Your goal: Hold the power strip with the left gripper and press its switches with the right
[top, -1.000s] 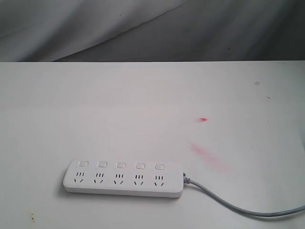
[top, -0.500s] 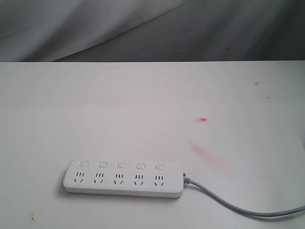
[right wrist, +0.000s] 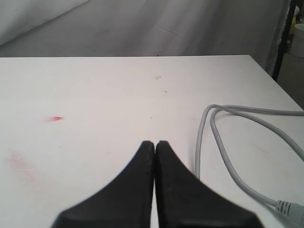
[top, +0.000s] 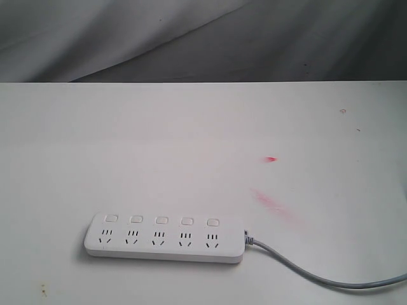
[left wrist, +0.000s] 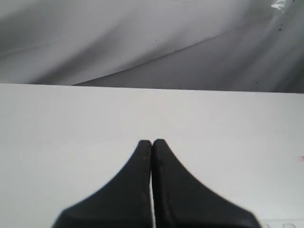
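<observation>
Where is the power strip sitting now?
In the exterior view the power strip lies flat on the table, low and left of centre, its grey cord trailing right.

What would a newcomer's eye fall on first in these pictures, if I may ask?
The long white rounded plastic power strip lies on the white table, low in the exterior view, its grey cord trailing right. Red smears mark the tabletop nearby. The black left gripper and right gripper are shut, empty.
</observation>
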Action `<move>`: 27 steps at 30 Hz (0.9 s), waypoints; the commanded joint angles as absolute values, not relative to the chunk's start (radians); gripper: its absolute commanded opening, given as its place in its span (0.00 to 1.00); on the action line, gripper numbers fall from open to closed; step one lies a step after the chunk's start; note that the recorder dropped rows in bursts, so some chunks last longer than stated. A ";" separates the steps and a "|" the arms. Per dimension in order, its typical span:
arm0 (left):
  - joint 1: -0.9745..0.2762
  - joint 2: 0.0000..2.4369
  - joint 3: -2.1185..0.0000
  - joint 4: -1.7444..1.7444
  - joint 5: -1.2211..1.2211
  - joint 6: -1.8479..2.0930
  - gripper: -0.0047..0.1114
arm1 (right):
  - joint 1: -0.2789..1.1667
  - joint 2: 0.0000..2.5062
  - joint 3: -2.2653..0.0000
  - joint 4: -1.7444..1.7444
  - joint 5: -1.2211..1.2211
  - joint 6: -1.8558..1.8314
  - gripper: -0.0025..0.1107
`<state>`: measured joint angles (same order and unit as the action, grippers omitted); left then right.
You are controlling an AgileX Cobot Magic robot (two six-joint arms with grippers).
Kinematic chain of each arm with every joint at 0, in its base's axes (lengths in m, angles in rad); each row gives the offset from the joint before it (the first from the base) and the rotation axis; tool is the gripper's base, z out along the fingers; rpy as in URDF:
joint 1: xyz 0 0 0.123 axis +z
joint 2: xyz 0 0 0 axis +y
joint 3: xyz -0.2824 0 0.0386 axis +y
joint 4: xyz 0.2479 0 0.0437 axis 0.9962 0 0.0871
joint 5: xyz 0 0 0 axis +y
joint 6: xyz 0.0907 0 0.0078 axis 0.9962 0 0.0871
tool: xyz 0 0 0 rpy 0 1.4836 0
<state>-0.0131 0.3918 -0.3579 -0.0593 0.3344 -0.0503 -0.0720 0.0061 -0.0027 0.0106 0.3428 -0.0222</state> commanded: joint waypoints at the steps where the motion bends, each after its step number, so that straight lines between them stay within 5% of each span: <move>1: -0.018 0.351 -0.280 -0.061 0.291 0.000 0.04 | -0.079 0.000 0.000 0.010 0.341 -0.021 0.02; 27: -0.018 0.000 0.000 -0.059 0.356 0.000 0.04 | -0.079 0.000 0.000 0.010 0.341 -0.021 0.02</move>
<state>-0.0131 0.0147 -0.0072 -0.0592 0.3019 0.0000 -0.0720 0.0061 -0.0027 0.0106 0.3428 -0.0222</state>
